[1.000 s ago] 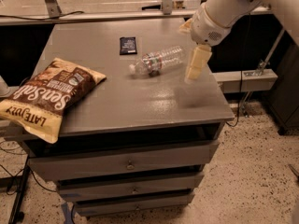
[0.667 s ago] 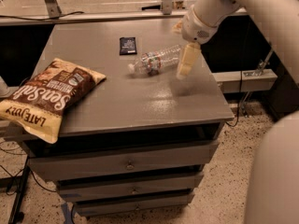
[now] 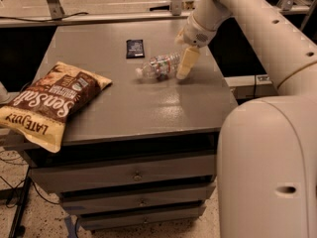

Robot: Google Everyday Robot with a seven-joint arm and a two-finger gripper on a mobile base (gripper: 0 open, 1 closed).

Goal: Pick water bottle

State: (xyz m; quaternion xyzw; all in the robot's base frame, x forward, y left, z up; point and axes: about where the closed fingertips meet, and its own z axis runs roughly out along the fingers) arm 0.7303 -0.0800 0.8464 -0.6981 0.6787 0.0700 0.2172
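On the grey cabinet top (image 3: 148, 105) we see a chip bag (image 3: 47, 100) at 8 o'clock of the water bottle (image 3: 159, 66) and a black packet (image 3: 134, 48) at 11. The clear, ribbed bottle lies on its side, cap toward 9. The gripper (image 3: 184, 64) is just beside it at 3 o'clock; it stands most of the way open.

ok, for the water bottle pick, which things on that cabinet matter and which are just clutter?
Job:
- water bottle, lying on its side
- gripper, low beside the bottle's base end

Lying about:
- black packet, flat behind the bottle
- chip bag, overhanging the cabinet top's left edge
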